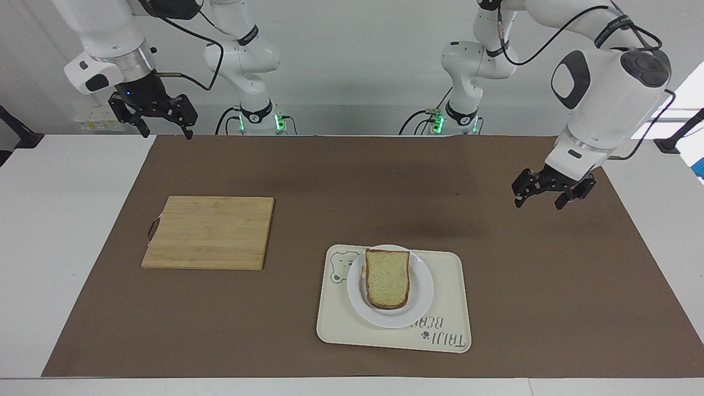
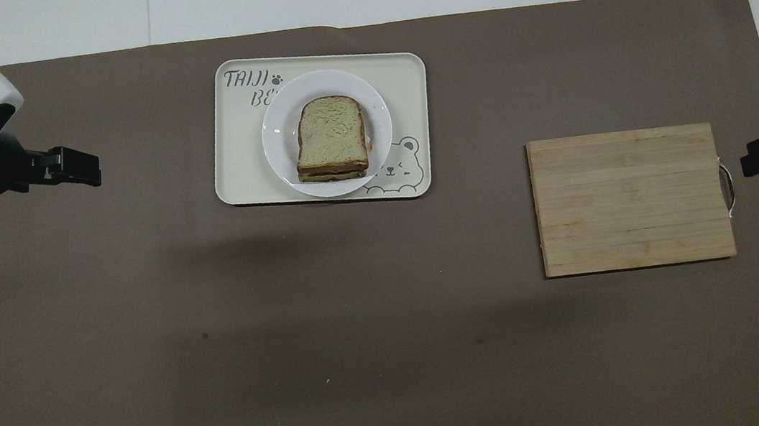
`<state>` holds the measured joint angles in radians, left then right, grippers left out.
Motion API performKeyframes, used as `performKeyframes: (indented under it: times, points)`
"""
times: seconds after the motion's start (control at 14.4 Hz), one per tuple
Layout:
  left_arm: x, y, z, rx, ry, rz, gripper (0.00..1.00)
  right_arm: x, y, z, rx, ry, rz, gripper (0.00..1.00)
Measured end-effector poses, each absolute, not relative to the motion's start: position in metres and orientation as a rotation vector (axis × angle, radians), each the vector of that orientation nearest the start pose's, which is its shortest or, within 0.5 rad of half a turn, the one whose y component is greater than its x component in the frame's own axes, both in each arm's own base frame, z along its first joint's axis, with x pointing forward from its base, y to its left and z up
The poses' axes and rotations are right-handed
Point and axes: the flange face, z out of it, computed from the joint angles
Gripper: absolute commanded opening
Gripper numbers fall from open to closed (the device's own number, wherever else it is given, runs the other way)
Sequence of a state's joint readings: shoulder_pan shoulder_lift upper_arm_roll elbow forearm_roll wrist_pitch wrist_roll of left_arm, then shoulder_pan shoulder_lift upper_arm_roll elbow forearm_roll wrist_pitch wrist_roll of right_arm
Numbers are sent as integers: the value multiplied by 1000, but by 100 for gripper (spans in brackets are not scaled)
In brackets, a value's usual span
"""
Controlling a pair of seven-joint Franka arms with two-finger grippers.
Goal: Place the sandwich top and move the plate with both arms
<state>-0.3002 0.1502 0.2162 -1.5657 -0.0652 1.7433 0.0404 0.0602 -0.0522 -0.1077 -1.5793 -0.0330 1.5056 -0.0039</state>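
Sandwich top (image 1: 388, 278), a plain crusted bread slice, lies on the stacked sandwich on the round white plate (image 1: 421, 301), which rests on the cream bear-print tray (image 1: 446, 308) at lower centre of the facing view. At the right of that frame the left gripper (image 1: 538, 200) hangs over the brown mat (image 1: 352, 176) with fingers spread and nothing between them. At the upper left, the right gripper (image 1: 168, 132) waits with fingers apart and nothing in them, above the mat's edge and the bamboo cutting board (image 1: 209, 232) at mid-left.
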Motion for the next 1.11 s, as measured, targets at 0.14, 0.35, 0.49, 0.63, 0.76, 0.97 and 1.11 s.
performKeyframes:
  times: [0.14,0.35,0.49,0.63,0.76,0.97,1.11]
  points:
    - [595,-71,567,-3173,209,-2,100,531,-31,643,-3167,73,36,100]
    - [583,-79,574,-3169,240,54,100,531,-32,643,-3167,75,36,100]
    - [583,-77,575,-3167,237,52,100,531,-31,643,-3167,74,36,100]
    - [584,-71,581,-3167,234,32,100,531,-31,643,-3167,74,36,100]
    - [582,-63,599,-3169,222,-12,100,531,-32,643,-3167,75,36,100]
    - [567,-39,622,-3179,179,1,100,531,-32,643,-3167,75,36,100]
    - [552,-34,638,-3179,182,11,100,531,-32,643,-3167,75,36,100]
